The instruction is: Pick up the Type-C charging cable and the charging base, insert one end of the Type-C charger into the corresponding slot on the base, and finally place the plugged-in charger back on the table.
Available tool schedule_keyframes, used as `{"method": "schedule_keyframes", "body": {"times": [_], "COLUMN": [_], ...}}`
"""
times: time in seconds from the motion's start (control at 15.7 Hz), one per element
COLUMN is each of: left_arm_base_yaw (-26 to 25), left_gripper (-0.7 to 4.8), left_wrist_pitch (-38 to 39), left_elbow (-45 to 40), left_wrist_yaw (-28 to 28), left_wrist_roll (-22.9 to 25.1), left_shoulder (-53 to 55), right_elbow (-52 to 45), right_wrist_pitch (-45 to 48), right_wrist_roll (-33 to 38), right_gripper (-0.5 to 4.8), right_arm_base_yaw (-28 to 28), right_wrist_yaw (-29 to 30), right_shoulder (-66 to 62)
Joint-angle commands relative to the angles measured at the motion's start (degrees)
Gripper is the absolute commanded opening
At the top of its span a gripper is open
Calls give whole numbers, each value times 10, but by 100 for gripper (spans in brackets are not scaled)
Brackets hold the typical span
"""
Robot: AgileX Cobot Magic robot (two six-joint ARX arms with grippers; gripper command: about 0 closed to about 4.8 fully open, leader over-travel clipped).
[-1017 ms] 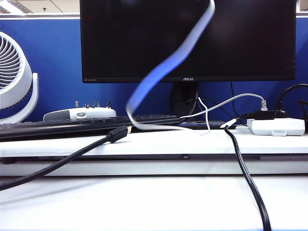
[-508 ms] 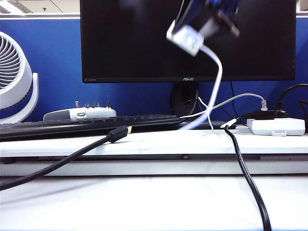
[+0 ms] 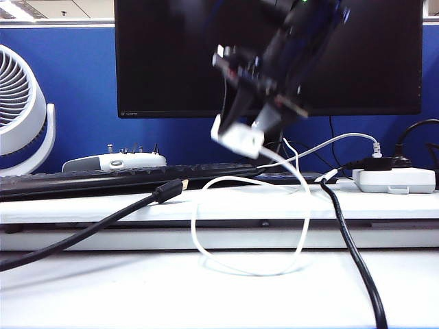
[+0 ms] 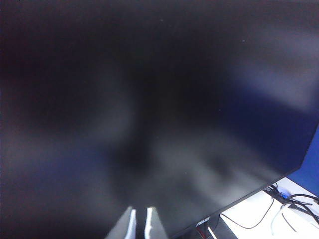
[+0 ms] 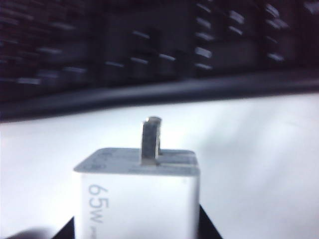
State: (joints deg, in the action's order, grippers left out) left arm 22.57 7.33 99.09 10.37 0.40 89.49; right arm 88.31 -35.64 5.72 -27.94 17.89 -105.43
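Right gripper (image 3: 241, 137), above the table (image 3: 137, 288) in front of the monitor (image 3: 171, 62), jaws clamped on the charging base (image 5: 137, 196); the base's metal prongs (image 5: 151, 140) stand upright in the right wrist view. The Type-C charging cable (image 3: 274, 271) hangs from the base in a loop reaching the table. Left gripper (image 4: 139, 224), near the monitor, jaws almost closed, nothing seen between its fingertips.
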Motion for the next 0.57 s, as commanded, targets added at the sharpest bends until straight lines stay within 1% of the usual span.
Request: {"method": "schedule_keyframes", "body": {"times": [0.06,0.32,0.38,0.44,0.51,0.57], "left_arm_base_yaw": [0,0,0,0,0,0], "left_gripper": [47,47,47,47,47,47], "left_wrist_pitch": [-5,-5,-5,-5,-5,-3], "left_elbow": [2,2,2,2,2,2], "left_wrist_yaw": [6,7,8,8,9,9], "left_wrist_roll": [0,0,0,0,0,0], "left_shoulder": [-4,-4,-4,-4,-4,-4], "right_elbow": [3,3,3,3,3,3], "right_wrist_pitch": [15,16,21,25,29,30], "right_wrist_roll": [-15,-17,-17,-17,-17,-17], "right_gripper": [-6,-6,3,56,144,193], "right_arm_base_yaw": [-1,-2,-2,-2,-2,-2], "right_wrist_yaw": [-30,-42,-43,-43,-43,-43], "right_shoulder": [-39,-58,-59,-59,-59,-59]}}
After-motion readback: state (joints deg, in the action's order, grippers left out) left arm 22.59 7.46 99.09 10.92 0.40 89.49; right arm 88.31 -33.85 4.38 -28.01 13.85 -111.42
